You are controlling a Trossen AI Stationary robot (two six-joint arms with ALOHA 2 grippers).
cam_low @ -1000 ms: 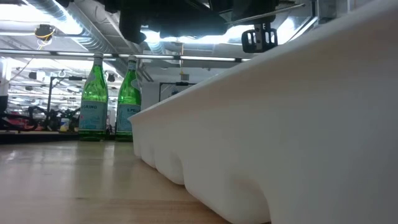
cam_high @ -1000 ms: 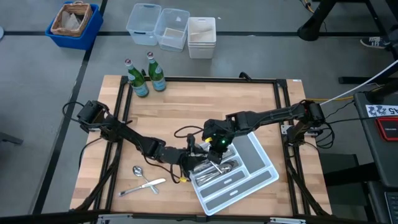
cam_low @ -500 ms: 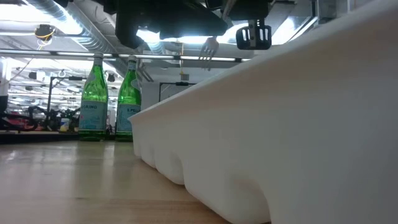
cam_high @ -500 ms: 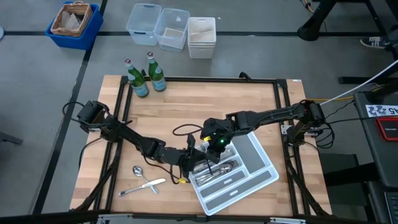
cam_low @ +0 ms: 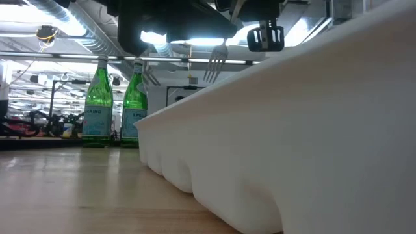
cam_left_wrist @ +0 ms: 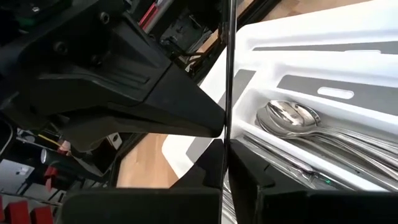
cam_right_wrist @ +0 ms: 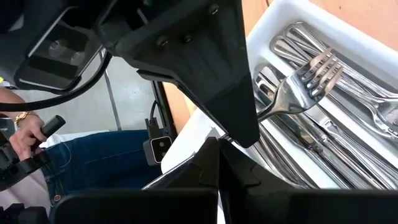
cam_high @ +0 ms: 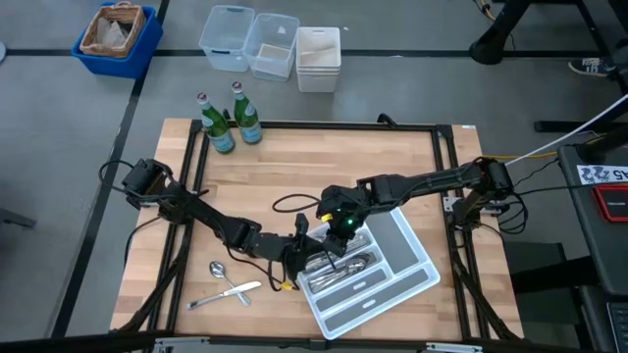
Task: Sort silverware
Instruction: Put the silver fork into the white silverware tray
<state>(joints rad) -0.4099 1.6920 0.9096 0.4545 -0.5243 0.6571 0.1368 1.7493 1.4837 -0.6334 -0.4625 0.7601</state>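
Hiding tray [cam_low: 312, 130] contents (low view); fork [cam_low: 216, 62] seemingly gripped.

Robotics lab or workshop, grey floor, wooden table [cam_high: 294, 176] in a black frame, plastic bins [cam_high: 270, 44] on the floor at 12 o'clock, exposed ceiling ducts [cam_low: 65, 19] and strip lights, cluttered benches [cam_low: 39, 123] far behind

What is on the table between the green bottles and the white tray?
Nothing: in the low view, bare wood runs from the bottles to the tray.
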